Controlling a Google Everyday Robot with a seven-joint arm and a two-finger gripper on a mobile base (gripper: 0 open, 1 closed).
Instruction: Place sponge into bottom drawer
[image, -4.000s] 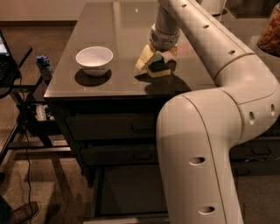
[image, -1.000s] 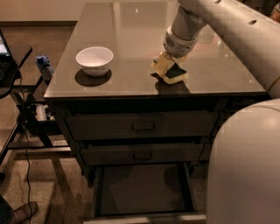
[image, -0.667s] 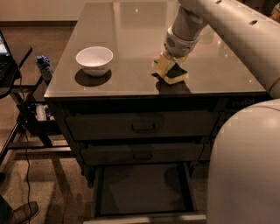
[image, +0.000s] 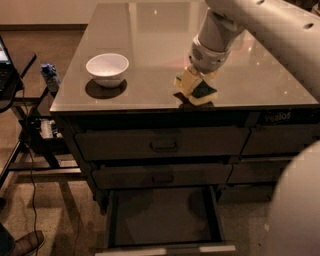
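Gaping open nearest cam: bottom drawer (image: 160, 215), well below gripper (image: 192, 82), a bit left, interior dark & flat. Up top, gripper's at front edge of countertop (image: 150, 30), fingers clamped on sponge (image: 204, 91). Green face showing, sponge low against the top, can't tell if touching. White bowl (image: 107, 68) well left of gripper.

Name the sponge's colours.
Sponge: yellow, dark green top; camera view. Pincer holds it near the table edge.

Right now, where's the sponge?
Camera view: the sponge is right of centre near the front edge of the countertop, held by the gripper, right of the white bowl and above the open bottom drawer.
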